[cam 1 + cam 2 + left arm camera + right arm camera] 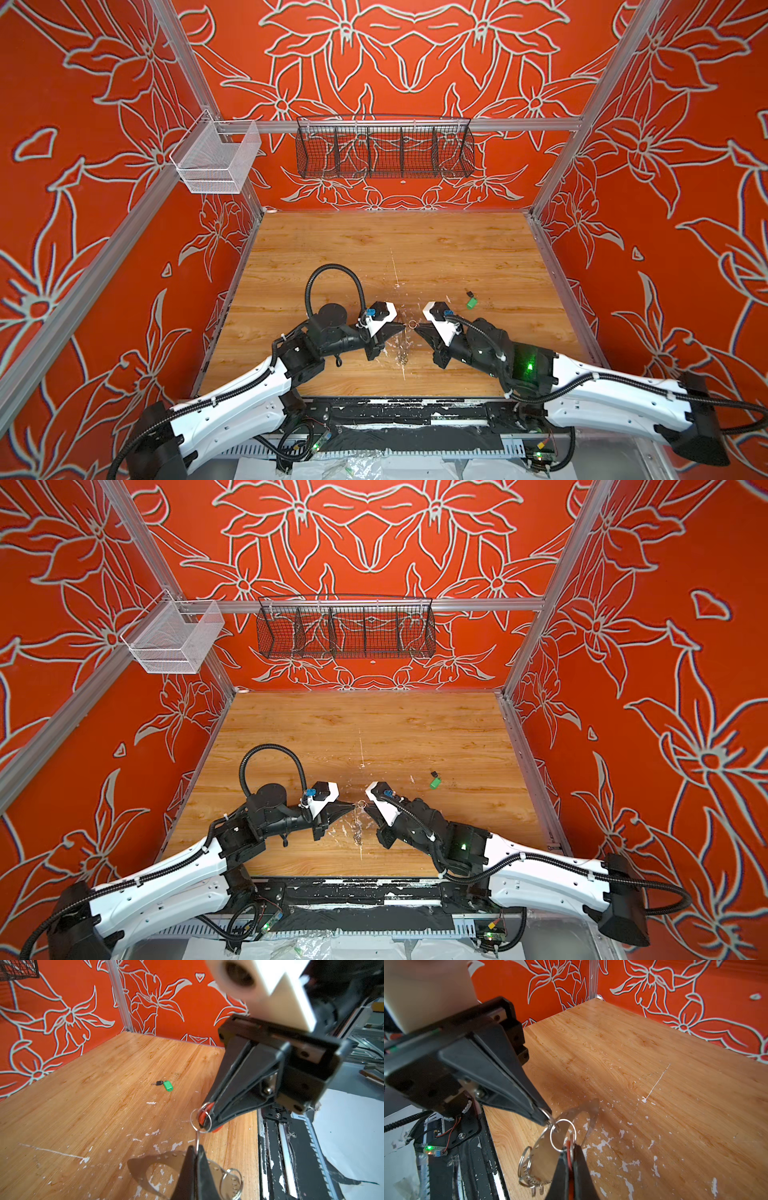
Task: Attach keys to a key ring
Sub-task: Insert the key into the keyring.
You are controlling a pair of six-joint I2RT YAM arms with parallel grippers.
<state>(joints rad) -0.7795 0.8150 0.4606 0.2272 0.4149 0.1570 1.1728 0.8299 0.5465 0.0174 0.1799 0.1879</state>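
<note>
Black wire basket (384, 151) on back rail (519, 124), white mesh basket (216, 162) beside

Lab cell (aluminium frame (519, 124); wire basket (384, 151))

Left tool (401, 327), right tool (418, 327) clamped, tip-to-tip.

Left fingers (392, 330) and right fingers (424, 329) hold the key ring (542, 1159) between their tips; I read that gap as blocked. Beyond the key ring the surface (374, 249) lies open to the back wall, except for the green key (471, 304) on the right arm's side.
</note>
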